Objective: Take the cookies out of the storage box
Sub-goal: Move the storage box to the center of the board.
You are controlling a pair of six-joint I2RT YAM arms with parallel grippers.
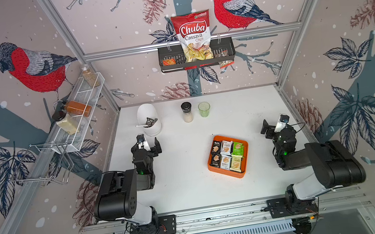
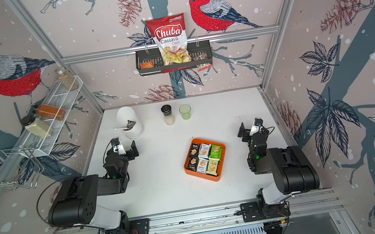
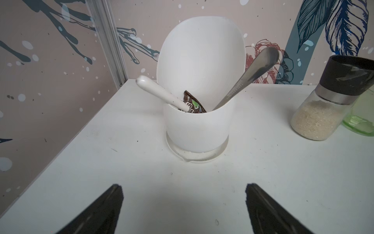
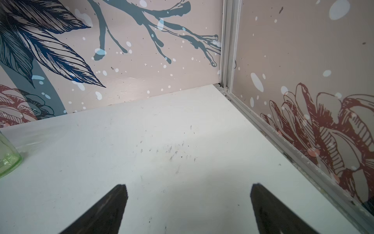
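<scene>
so the small flat cookie packets point(image 1: 227, 153) (black, white, green) all sit packed in the shallow square orange plastic storage box point(image 1: 225, 172), on the white counter point(image 1: 183, 168) between the two arms, nearer the right one. The left jaws and right jaws both gape wide, empty, well apart from it

From my remote desk I look down on a white worktop point(image 1: 192, 191) boxed in on three sides by walls point(image 1: 118, 20) papered with red-breasted bullfinches point(image 1: 232, 7), pine cones point(image 1: 153, 3) and dark leaves point(image 1: 361, 120). Aluminium posts point(image 1: 62, 28) frame the corners. A black perforated basket point(image 1: 170, 53) hangs from the back rail point(image 1: 122, 50), and a white wire rack point(image 1: 73, 142) lines the left wall. The light is even and the shadows soft.
</scene>
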